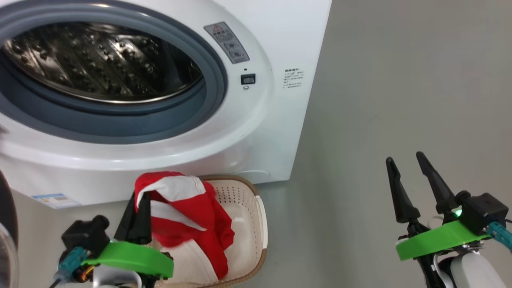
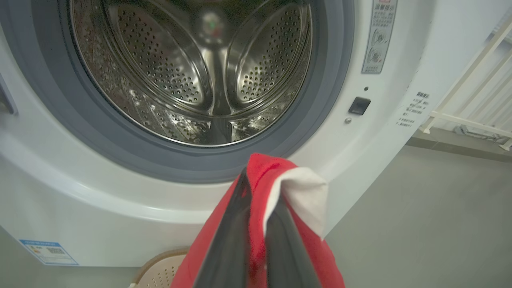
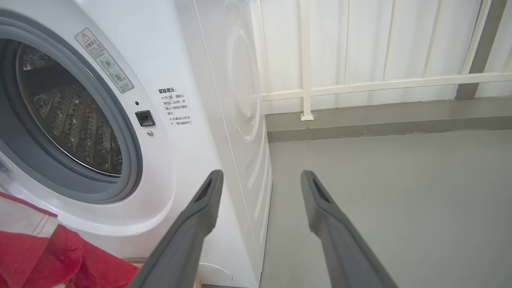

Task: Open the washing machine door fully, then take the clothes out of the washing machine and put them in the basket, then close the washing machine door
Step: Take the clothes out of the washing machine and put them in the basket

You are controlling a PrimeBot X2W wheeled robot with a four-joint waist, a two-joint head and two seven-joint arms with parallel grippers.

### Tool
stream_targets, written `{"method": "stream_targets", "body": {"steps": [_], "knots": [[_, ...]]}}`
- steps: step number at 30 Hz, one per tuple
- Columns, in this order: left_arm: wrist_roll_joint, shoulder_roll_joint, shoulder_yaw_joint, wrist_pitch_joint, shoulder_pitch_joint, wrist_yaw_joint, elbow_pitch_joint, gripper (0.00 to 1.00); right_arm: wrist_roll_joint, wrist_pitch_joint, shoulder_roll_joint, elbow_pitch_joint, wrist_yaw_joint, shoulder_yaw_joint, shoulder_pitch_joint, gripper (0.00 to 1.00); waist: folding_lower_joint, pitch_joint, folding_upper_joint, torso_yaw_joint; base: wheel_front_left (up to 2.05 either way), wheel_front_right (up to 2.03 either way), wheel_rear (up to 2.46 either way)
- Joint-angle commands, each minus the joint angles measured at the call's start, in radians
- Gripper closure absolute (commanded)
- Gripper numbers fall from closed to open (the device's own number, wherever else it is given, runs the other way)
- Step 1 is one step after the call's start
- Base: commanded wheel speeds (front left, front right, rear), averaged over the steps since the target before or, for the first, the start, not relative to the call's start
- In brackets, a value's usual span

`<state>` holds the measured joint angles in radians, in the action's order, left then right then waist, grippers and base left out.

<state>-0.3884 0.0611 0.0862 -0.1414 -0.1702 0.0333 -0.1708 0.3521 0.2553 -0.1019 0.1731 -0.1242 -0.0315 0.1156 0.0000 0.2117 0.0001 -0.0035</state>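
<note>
The washing machine (image 1: 256,132) stands with its steel drum (image 2: 192,72) exposed and bare of fabric. At the far left edge is the black rim of the washing machine door (image 1: 7,208), swung open. My left gripper (image 1: 140,200) is shut on the clothes (image 1: 188,216), red fabric with white parts. The clothes hang over the basket (image 1: 250,224) and trail down into it. In the left wrist view the clothes (image 2: 260,168) wrap my left gripper (image 2: 260,188), with the basket (image 2: 160,272) rim below. My right gripper (image 1: 405,157) is open and holds nothing, well to the right over the floor.
Grey floor (image 1: 400,80) stretches to the right of the machine. A white railing (image 3: 360,84) runs along the wall behind it. In the right wrist view, my right gripper (image 3: 261,176) points past the washing machine (image 3: 180,160) corner, with the clothes (image 3: 40,256) at lower left.
</note>
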Motion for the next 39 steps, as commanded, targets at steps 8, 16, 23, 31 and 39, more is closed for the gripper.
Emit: {"method": "stream_targets", "body": {"steps": [8, 16, 23, 31, 39], "knots": [[-0.062, -0.003, -0.012, -0.006, -0.166, -0.011, -0.261, 1.0, 0.015, 0.006, -0.021, -0.024, -0.007, -0.03, 0.085, 0.0, 0.0, 0.134, -0.0001, -0.034, 0.0, 0.0, 0.0], [-0.194, -0.01, -0.022, -0.01, -0.331, -0.069, -0.658, 1.0, 0.026, 0.006, -0.018, -0.02, -0.007, -0.055, 0.144, 0.0, 0.0, 0.22, -0.0001, -0.063, 0.0, 0.0, 0.0], [-0.25, -0.01, -0.016, -0.048, -0.434, -0.12, -0.873, 1.0, 0.031, 0.006, -0.01, -0.01, -0.007, -0.06, 0.164, 0.0, 0.0, 0.267, -0.0001, -0.09, 0.0, 0.0, 0.0], [-0.266, -0.011, 0.071, -0.027, -0.515, -0.147, -1.043, 1.0, 0.035, 0.006, -0.001, -0.007, -0.007, -0.067, 0.19, 0.0, 0.0, 0.312, -0.0001, -0.114, 0.0, 0.0, 0.0], [-0.272, -0.011, 0.085, -0.071, -0.536, -0.144, -1.087, 0.0, 0.035, 0.006, 0.008, 0.012, -0.007, -0.064, 0.188, 0.0, 0.0, 0.276, -0.0001, -0.11, 0.0, 0.0, 0.0]]}}
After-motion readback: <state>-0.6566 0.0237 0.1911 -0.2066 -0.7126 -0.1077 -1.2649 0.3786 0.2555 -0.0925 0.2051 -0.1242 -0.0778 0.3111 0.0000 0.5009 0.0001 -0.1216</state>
